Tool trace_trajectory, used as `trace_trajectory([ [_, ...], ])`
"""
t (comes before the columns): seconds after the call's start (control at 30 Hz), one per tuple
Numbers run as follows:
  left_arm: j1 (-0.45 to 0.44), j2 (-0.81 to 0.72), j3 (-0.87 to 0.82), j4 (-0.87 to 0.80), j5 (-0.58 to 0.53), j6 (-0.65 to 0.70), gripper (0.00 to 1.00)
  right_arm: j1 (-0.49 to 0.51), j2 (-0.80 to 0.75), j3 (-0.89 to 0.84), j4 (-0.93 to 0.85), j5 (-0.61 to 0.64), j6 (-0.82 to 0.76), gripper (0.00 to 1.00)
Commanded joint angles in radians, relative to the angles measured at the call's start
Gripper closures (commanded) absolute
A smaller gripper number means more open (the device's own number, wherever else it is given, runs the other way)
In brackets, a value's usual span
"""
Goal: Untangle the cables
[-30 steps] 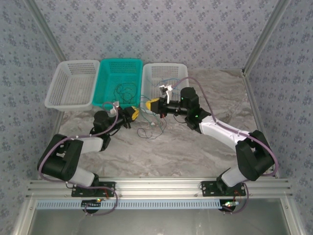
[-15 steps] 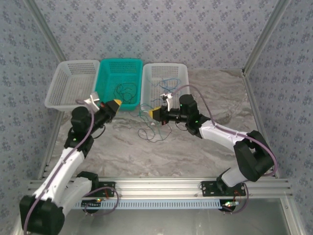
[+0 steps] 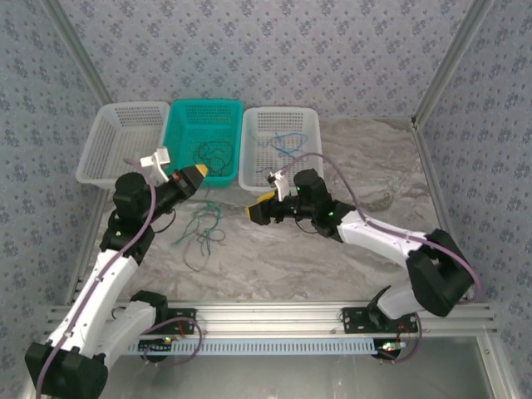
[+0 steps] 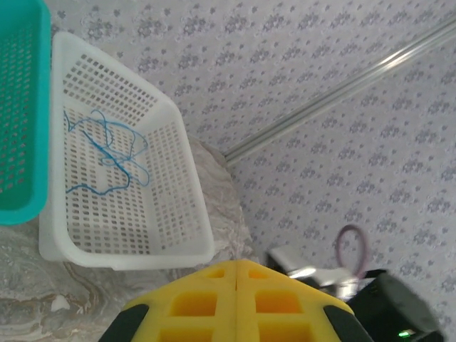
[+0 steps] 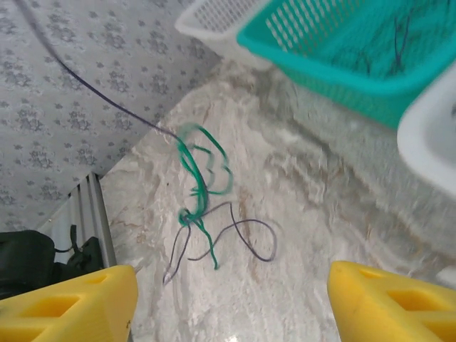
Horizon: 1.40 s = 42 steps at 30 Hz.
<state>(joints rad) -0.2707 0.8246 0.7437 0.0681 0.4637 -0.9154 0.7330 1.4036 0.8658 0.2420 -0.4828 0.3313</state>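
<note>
I find the left tool with its fingers pressed together; whether it grips anything I cannot tell. The right tool gapes wide and holds nothing. The green cable and dark cable lie tangled on the bench, left of the right tool. The blue cable lies in the right white basket.

The blue cable lies in loose loops inside the white basket at 1 o'clock on the bench. A dark cable sits coiled in the teal basket at 12 o'clock. The green cable lies bunched on the bench at 9 o'clock, tangled with a thin dark wire that trails toward 7 o'clock.
</note>
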Motion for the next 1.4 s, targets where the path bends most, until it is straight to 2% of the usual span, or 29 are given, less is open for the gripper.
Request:
trace_trajectory([
  [0.0,-0.026,-0.016,0.021,-0.021,-0.010,0.054,1.00,0.040,-0.044,0.102,-0.036,0.023,-0.188,0.27],
  [0.2,-0.057,-0.009,0.022,-0.001,-0.021,0.053,1.00,0.074,0.067,0.167,0.236,0.000,-0.153,0.29],
  [0.4,-0.065,-0.017,0.034,-0.020,-0.026,0.062,1.00,0.104,0.235,0.256,0.367,-0.068,-0.082,0.38],
  [0.47,-0.067,-0.024,0.034,-0.026,-0.028,0.064,1.00,0.121,0.266,0.274,0.364,-0.079,-0.085,0.43],
  [0.5,-0.068,-0.027,0.032,-0.027,-0.028,0.064,1.00,0.129,0.277,0.284,0.350,-0.084,-0.092,0.51],
  [0.53,-0.068,-0.031,0.030,-0.028,-0.032,0.065,1.00,0.134,0.287,0.289,0.342,-0.087,-0.099,0.70],
  [0.6,-0.068,-0.036,0.026,-0.032,-0.041,0.068,1.00,0.137,0.291,0.287,0.341,-0.077,-0.096,1.00],
  [0.73,-0.069,-0.057,0.024,-0.070,-0.086,0.091,1.00,0.138,0.250,0.252,0.363,-0.098,-0.103,1.00],
  [0.77,-0.068,-0.064,0.026,-0.093,-0.113,0.091,0.91,0.137,0.234,0.244,0.365,-0.118,-0.111,1.00],
  [0.83,-0.061,-0.074,0.035,-0.166,-0.179,0.089,0.66,0.129,0.203,0.236,0.341,-0.168,-0.130,1.00],
  [0.9,-0.047,-0.068,0.056,-0.270,-0.255,0.083,0.50,0.117,0.178,0.239,0.297,-0.200,-0.150,1.00],
  [1.0,-0.003,-0.052,0.054,-0.411,-0.345,0.025,0.42,0.095,0.156,0.242,0.264,-0.242,-0.171,1.00],
  [1.1,0.060,-0.034,-0.014,-0.370,-0.257,-0.047,0.38,0.079,0.138,0.243,0.262,-0.260,-0.178,1.00],
  [1.2,0.067,-0.010,-0.083,-0.258,-0.144,-0.073,0.35,0.067,0.126,0.252,0.253,-0.275,-0.185,1.00],
  [1.3,0.060,0.021,-0.136,-0.116,0.007,-0.016,0.33,0.053,0.115,0.268,0.228,-0.302,-0.188,1.00],
  [1.37,0.038,0.034,-0.155,-0.078,0.049,0.068,0.34,0.042,0.108,0.281,0.211,-0.322,-0.190,1.00],
])
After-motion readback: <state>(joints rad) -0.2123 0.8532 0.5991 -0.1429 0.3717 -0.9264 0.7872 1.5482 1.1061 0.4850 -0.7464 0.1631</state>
